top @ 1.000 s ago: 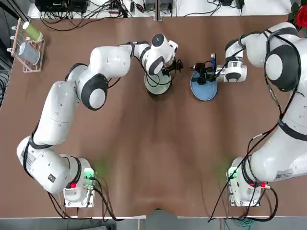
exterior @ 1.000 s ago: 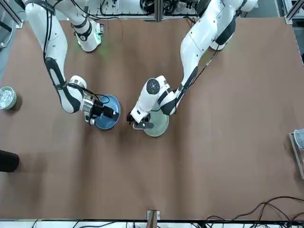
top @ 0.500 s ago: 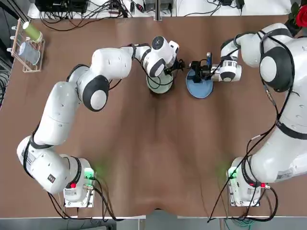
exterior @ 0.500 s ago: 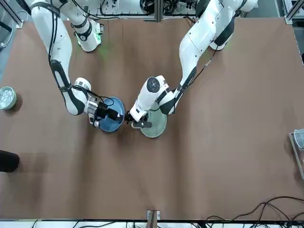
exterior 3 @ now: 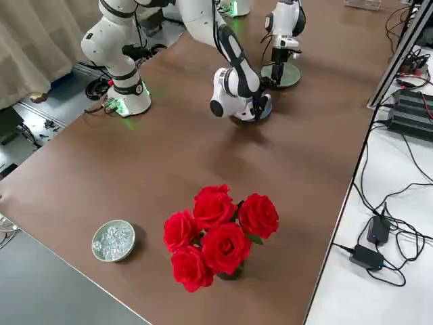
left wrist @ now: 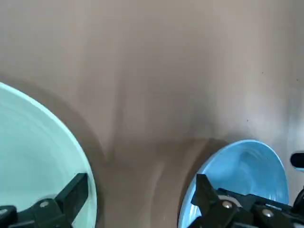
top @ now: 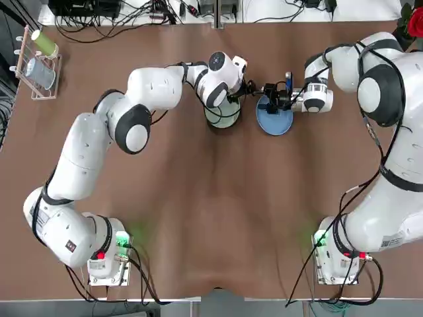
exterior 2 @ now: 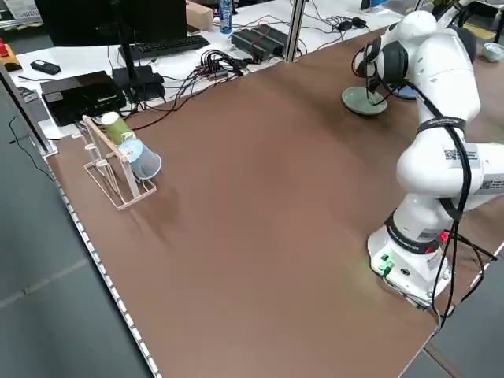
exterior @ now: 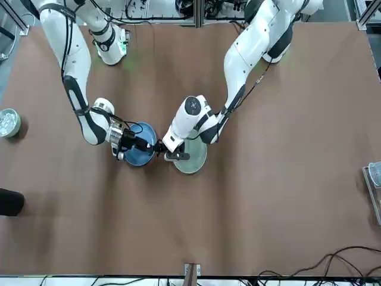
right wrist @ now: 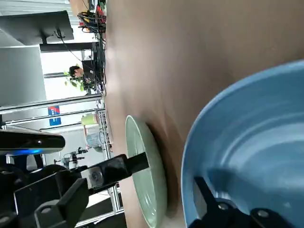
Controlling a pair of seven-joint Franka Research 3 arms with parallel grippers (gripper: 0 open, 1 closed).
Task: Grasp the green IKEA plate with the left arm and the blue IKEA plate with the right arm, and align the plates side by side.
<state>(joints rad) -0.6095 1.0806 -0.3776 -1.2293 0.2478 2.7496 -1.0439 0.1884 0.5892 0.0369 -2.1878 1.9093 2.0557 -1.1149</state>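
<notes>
The green IKEA plate (top: 221, 115) and the blue IKEA plate (top: 275, 121) lie flat side by side at the far middle of the table, a narrow strip of table between them. My left gripper (top: 243, 92) stands over the green plate's rim nearest the blue plate. In the left wrist view the left gripper (left wrist: 141, 180) is open, one finger over the green plate (left wrist: 33, 156) and the other by the blue plate (left wrist: 247, 161). My right gripper (top: 268, 92) is open too, straddling the blue plate's rim (right wrist: 190, 142) that faces the green plate (right wrist: 147, 180).
A wooden rack with cups (top: 38, 63) stands at the table's far left corner. A bunch of red roses (exterior 3: 213, 237) and a glass bowl (exterior 3: 113, 240) sit at the right end. Cables and electronics (top: 106, 10) lie beyond the far edge.
Over the last second both grippers closed in on each other; the blue plate slid left and the green plate slid right, narrowing the gap. In the last half second little moved.
</notes>
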